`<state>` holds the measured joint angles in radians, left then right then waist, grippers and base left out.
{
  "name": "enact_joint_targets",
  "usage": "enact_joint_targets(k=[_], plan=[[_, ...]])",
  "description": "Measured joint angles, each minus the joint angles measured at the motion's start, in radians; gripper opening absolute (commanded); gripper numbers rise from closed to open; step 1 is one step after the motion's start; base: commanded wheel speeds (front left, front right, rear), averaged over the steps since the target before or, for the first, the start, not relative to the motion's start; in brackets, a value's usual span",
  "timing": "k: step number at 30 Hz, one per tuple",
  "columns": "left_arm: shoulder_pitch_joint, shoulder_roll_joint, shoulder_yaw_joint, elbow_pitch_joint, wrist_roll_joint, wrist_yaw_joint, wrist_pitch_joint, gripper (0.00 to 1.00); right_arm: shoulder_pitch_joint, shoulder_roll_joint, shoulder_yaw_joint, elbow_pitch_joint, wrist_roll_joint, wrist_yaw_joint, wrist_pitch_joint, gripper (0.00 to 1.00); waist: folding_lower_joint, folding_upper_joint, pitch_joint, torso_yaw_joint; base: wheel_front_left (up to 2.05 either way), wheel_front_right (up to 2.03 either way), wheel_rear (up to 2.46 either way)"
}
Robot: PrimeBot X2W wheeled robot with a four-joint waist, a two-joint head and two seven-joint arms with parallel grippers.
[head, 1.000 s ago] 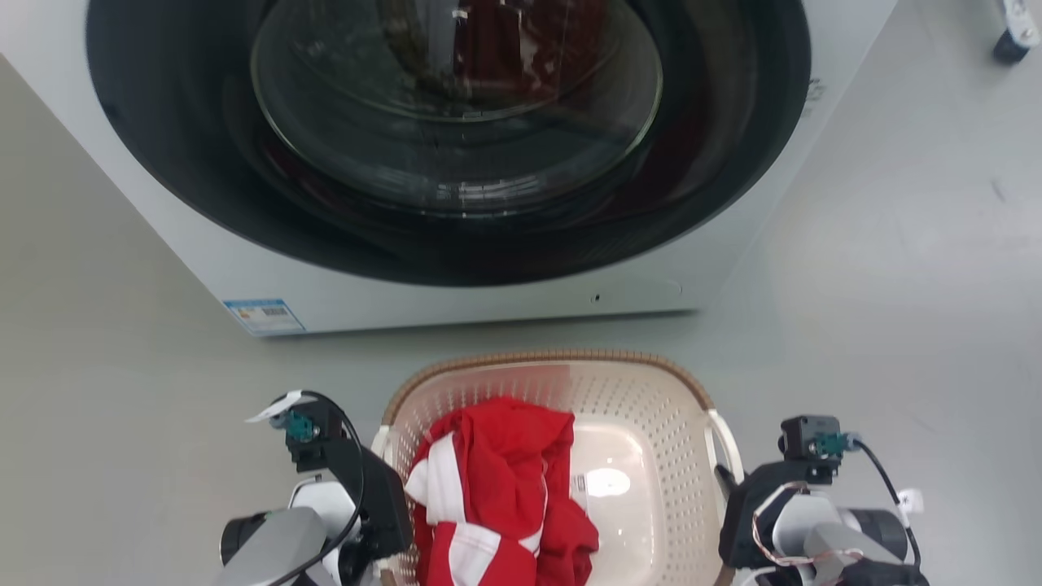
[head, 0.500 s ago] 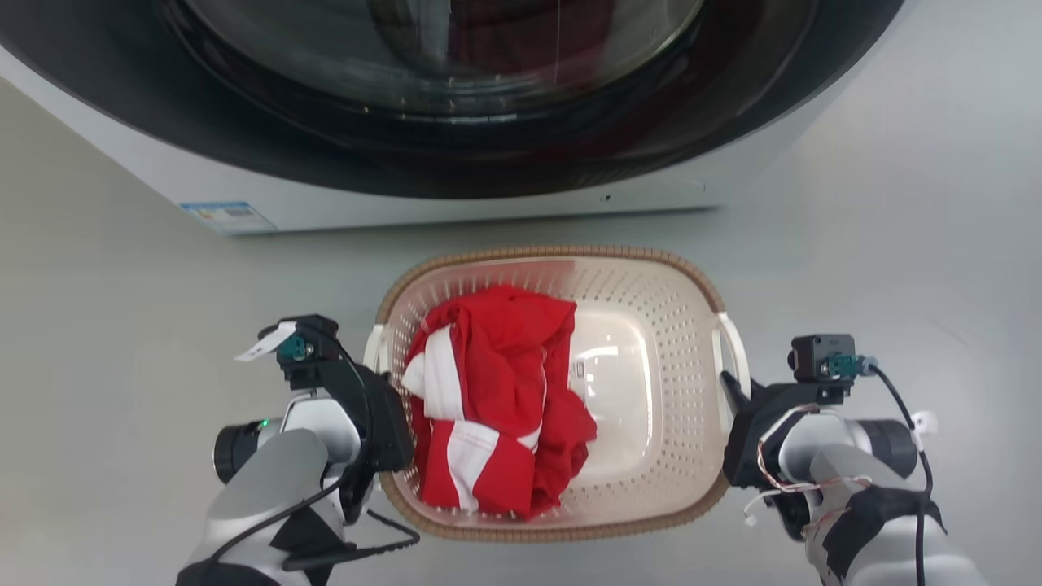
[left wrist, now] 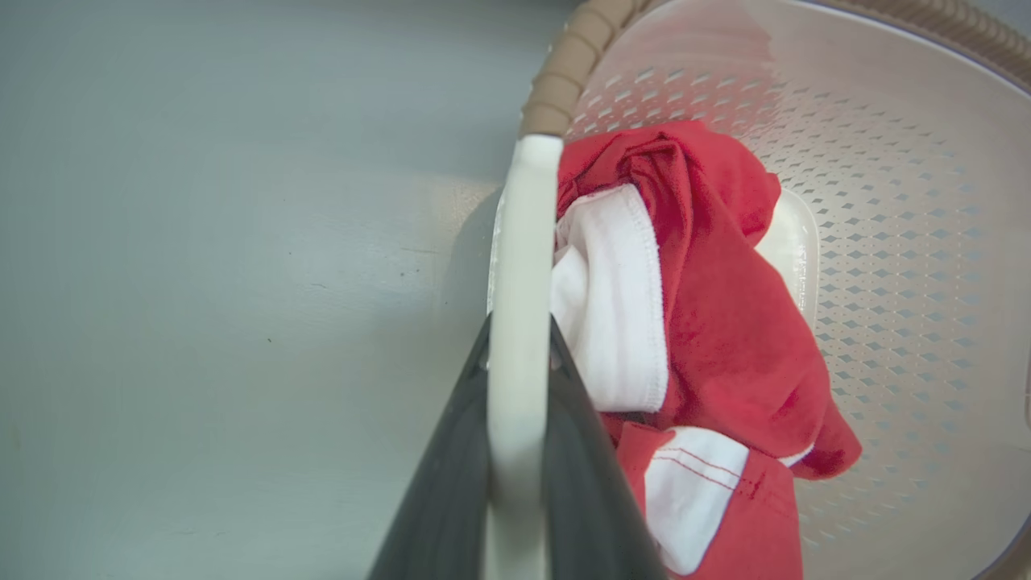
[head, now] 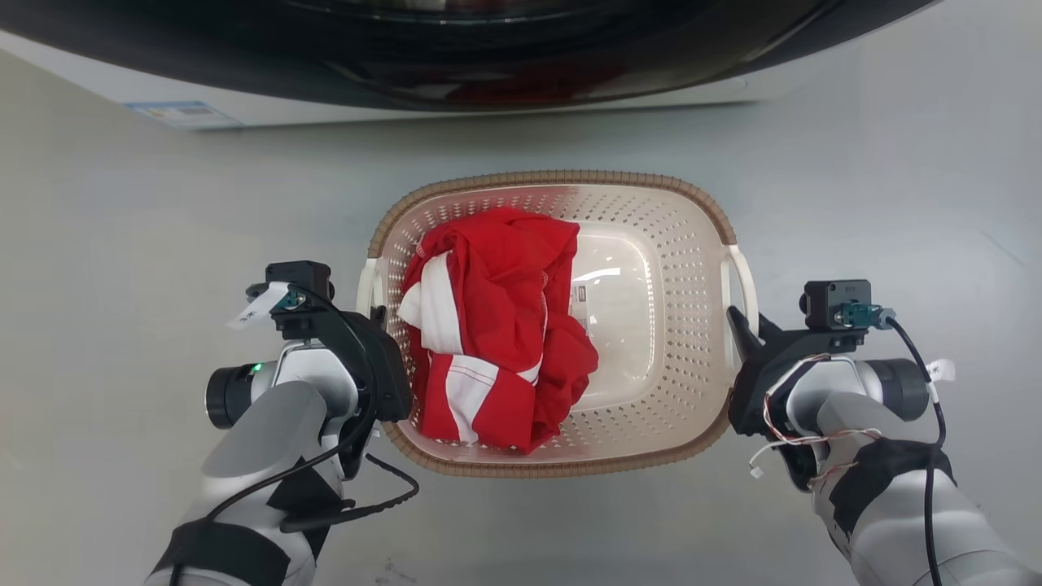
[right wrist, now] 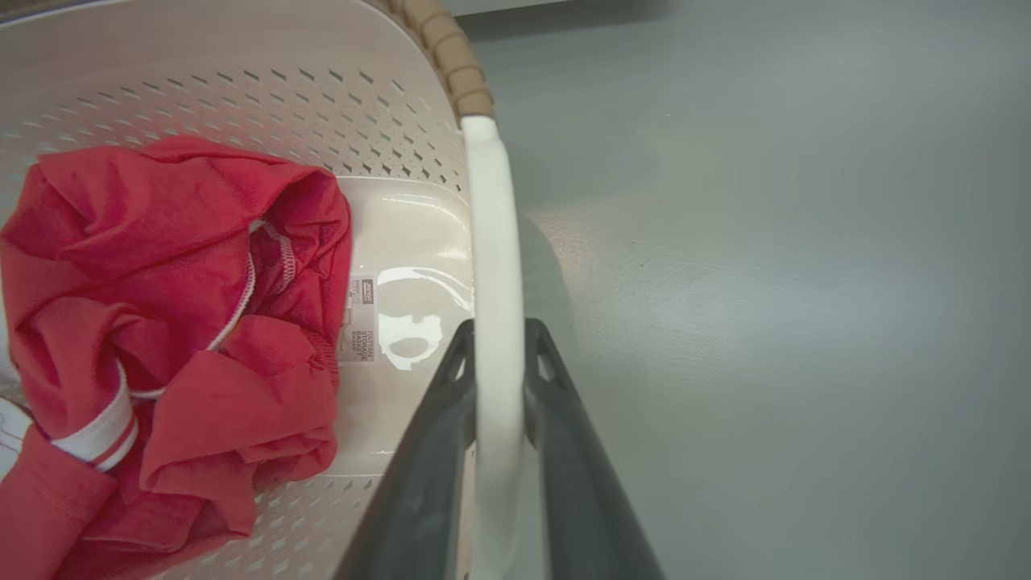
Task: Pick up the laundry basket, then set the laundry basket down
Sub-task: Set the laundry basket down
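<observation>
One basket (head: 553,176), one garment (head: 496,325), two tools (head: 378,312) (head: 735,317).

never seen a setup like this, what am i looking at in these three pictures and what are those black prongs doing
This is a wheeled robot with two arms, each ending in a gripper with two long dark fingers. The wide picture comes from a camera on its head, looking down at a grey floor. The other two come from cameras on the wrists, looking along each gripper's fingers.

In the middle is the laundry basket, cream plastic with a brown rim, holding a crumpled red and white garment. The dark curve at the top of the head view belongs to a washing machine.

The left gripper is closed on the basket's left handle, and the right gripper on the right handle. Whether the basket has left the floor, I cannot tell.
</observation>
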<state>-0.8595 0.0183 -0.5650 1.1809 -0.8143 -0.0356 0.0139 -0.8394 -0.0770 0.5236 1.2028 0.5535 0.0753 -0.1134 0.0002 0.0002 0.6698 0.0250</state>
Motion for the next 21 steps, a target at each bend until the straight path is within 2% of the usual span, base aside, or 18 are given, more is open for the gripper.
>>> enact_joint_targets(k=[10,21], plan=[[-0.021,0.0,-0.001,0.014,0.006,0.0,-0.05,0.0,-0.033,0.0,0.006,0.007,-0.008,0.004,-0.032,0.0,-0.0001,0.0,0.075,0.0,0.0,0.0,0.0],[-0.022,-0.001,-0.02,0.022,-0.003,0.0,-0.058,0.0,-0.034,0.0,0.015,0.028,-0.011,0.014,-0.051,0.0,-0.0003,0.0,0.097,-0.005,0.0,0.0,0.0]])
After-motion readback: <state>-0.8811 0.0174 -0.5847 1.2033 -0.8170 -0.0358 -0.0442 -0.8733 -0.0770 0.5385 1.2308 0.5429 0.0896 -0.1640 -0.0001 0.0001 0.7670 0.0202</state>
